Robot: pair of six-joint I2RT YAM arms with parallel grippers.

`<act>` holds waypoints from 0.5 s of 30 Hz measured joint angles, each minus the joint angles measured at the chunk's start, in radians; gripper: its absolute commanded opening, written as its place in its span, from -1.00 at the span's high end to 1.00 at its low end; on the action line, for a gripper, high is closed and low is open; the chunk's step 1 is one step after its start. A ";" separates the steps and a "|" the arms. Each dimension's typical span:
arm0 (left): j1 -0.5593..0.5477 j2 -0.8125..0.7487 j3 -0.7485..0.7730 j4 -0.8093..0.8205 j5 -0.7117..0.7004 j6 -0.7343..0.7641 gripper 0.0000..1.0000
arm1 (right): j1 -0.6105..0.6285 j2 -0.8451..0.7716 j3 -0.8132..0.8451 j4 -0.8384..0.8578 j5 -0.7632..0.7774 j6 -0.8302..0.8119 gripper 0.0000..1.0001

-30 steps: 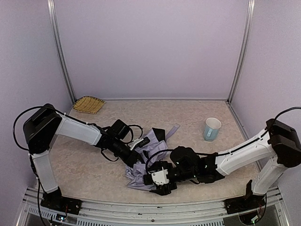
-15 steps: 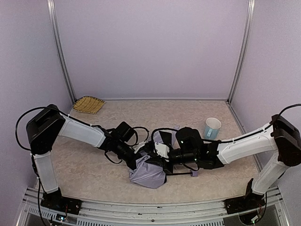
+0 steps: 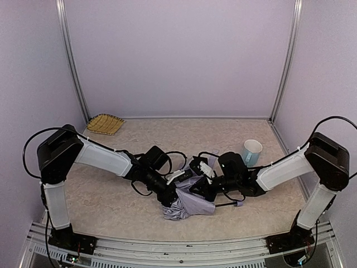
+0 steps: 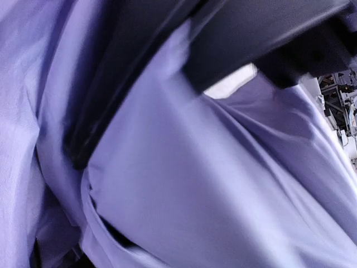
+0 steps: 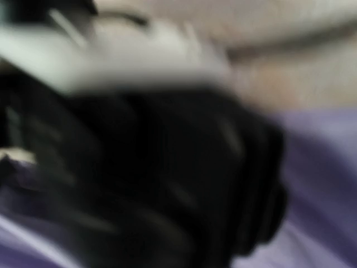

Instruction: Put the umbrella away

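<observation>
The umbrella (image 3: 189,205) lies as a bunched lavender bundle with black folds at the table's front middle. Its thin black shaft runs right to a small lavender handle (image 3: 238,204). My left gripper (image 3: 170,194) is pushed into the bundle's left side, its jaws hidden by cloth. The left wrist view shows mostly lavender fabric (image 4: 184,184) and large black shapes. My right gripper (image 3: 196,181) sits shut at the bundle's top, close to the left one. I cannot see whether it pinches cloth. The right wrist view is blurred, with dark shapes and lavender fabric (image 5: 323,167).
A light-blue cup (image 3: 251,152) stands upright behind the right arm, near the right wall. A woven straw basket (image 3: 105,123) lies at the back left corner. Metal posts and lavender walls enclose the beige table (image 3: 111,195).
The right gripper moved from the front of the fabric up and back over it and shut. The spread cloth has bunched into a tighter bundle. The left gripper slid right and forward.
</observation>
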 measured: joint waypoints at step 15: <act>0.045 -0.373 -0.159 0.047 -0.290 -0.005 -0.64 | -0.037 0.164 0.051 0.014 -0.073 0.052 1.00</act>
